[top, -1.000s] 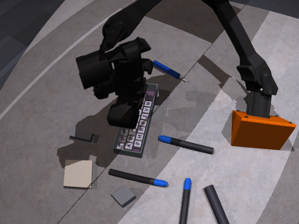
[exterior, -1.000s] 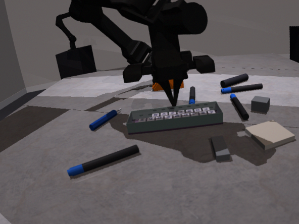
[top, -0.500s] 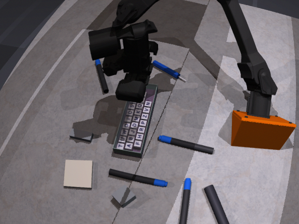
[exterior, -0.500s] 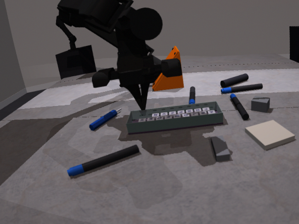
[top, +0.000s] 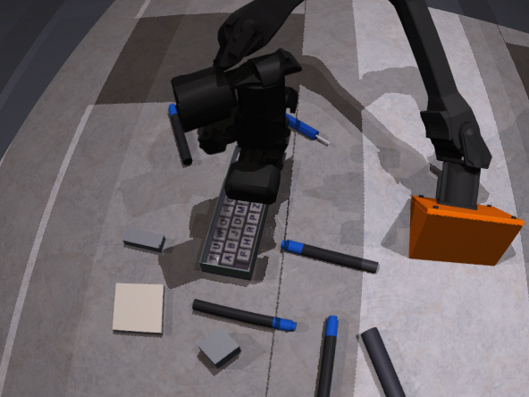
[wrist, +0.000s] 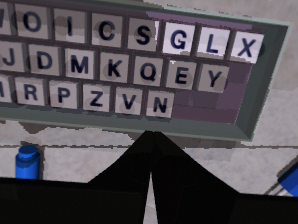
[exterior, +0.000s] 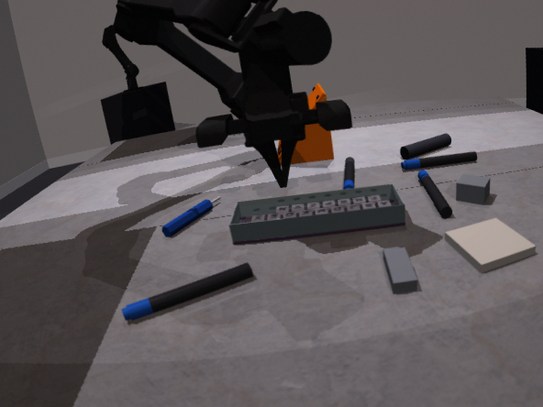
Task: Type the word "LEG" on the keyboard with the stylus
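Note:
The keyboard [top: 227,270] [exterior: 321,226] [wrist: 252,100] is a shallow grey-green tray of letter keys. In the wrist view the G key [wrist: 178,40] and L key [wrist: 212,46] are in the far row, and the E key [wrist: 181,76] is in the middle row. My gripper [exterior: 283,184] [wrist: 152,139] is shut with nothing between its fingers. Its tips are raised, beside the tray wall nearest the N key in the wrist view. The arm hides them in the top view. The stylus, blue with a thin pale tip [top: 304,128] [exterior: 190,217] [wrist: 291,179], lies on the desk off the keyboard's end.
A black marker [top: 179,134] [exterior: 202,288] and several more blue-capped ones lie around the keyboard. A dark rod [top: 382,362] [exterior: 426,147], a beige tile [top: 138,308] [exterior: 491,243] and two grey blocks [top: 219,348] [exterior: 400,270] lie farther out. An orange block [top: 465,237] [exterior: 309,148] stands under another black arm.

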{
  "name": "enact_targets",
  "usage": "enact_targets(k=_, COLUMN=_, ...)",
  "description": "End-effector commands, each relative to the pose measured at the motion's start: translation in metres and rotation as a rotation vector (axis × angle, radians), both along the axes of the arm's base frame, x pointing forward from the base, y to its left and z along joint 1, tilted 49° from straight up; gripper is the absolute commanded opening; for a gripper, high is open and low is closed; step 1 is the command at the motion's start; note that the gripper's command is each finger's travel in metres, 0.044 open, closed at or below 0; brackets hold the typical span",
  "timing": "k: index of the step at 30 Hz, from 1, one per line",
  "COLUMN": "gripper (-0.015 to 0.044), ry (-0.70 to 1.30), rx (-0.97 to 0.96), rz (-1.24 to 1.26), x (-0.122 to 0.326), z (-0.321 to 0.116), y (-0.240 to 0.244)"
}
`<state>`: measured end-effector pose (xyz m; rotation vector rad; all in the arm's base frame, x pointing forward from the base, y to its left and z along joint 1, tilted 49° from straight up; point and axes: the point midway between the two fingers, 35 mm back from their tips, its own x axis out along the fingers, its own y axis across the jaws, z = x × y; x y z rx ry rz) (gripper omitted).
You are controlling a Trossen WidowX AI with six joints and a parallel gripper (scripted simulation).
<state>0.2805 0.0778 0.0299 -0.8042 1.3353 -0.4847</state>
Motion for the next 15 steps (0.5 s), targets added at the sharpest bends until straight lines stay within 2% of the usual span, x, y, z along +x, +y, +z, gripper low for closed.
enact_targets(k=1, gripper=0.0, ry=-0.001, rx=0.004, rz=-0.009, x=-0.001, z=-0.001, y=-0.001)
enact_targets(k=4, gripper=0.0, ry=-0.001, rx=0.005, rz=-0.009, x=-0.001, z=-0.007, y=0.005)
enact_targets(k=10, gripper=0.0, ry=-0.001, rx=0.008, rz=-0.009, x=-0.011, z=-0.059, y=0.05)
enact_targets(k=15, gripper=0.0, ry=-0.001, rx=0.008, rz=-0.009, x=-0.011, z=-0.06, y=0.051)
